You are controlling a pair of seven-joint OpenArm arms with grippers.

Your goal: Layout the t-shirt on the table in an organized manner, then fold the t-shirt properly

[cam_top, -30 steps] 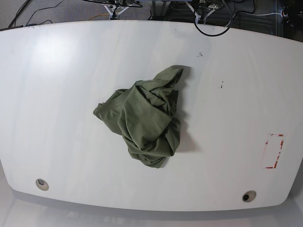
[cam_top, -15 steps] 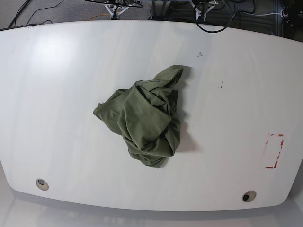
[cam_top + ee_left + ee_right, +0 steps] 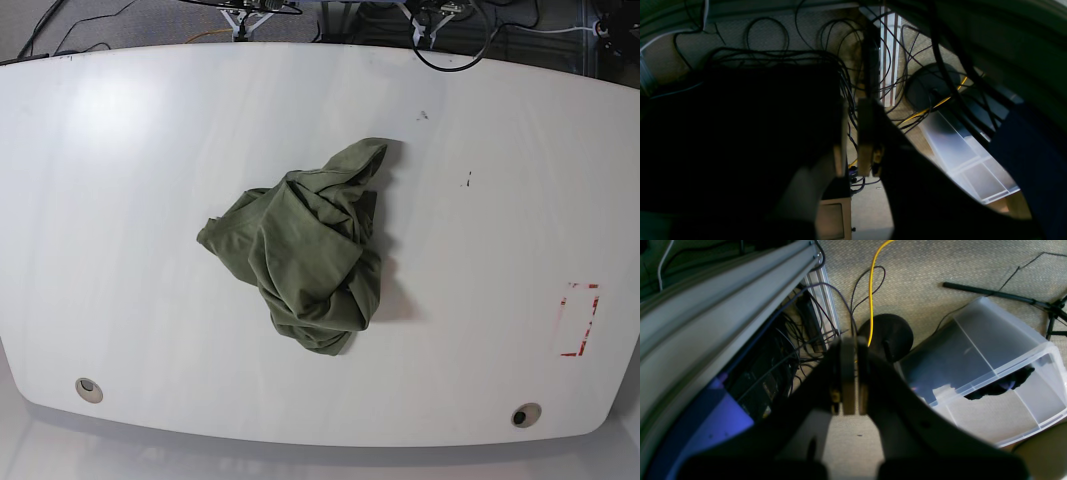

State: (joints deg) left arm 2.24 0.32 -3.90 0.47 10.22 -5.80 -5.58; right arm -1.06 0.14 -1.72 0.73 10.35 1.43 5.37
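Note:
The olive-green t-shirt point(image 3: 310, 255) lies crumpled in a heap at the middle of the white table point(image 3: 130, 200), one end reaching toward the far edge. Just the ends of both arms show at the top of the base view. In the left wrist view my left gripper point(image 3: 853, 110) hangs over the floor among cables, its fingers nearly together with nothing between them. In the right wrist view my right gripper point(image 3: 850, 350) also points at the carpet, pads pressed together and empty. The t-shirt appears in neither wrist view.
A red dashed rectangle point(image 3: 580, 320) marks the table's right side, and two grommet holes point(image 3: 89, 389) point(image 3: 524, 414) sit near the front edge. On the floor are a clear plastic bin point(image 3: 990, 373), a black round base point(image 3: 888, 333), a yellow cable point(image 3: 871, 290) and an aluminium rail point(image 3: 740, 296).
A black cable loop beyond the table's far edge has drawn back a little. The t-shirt has not moved.

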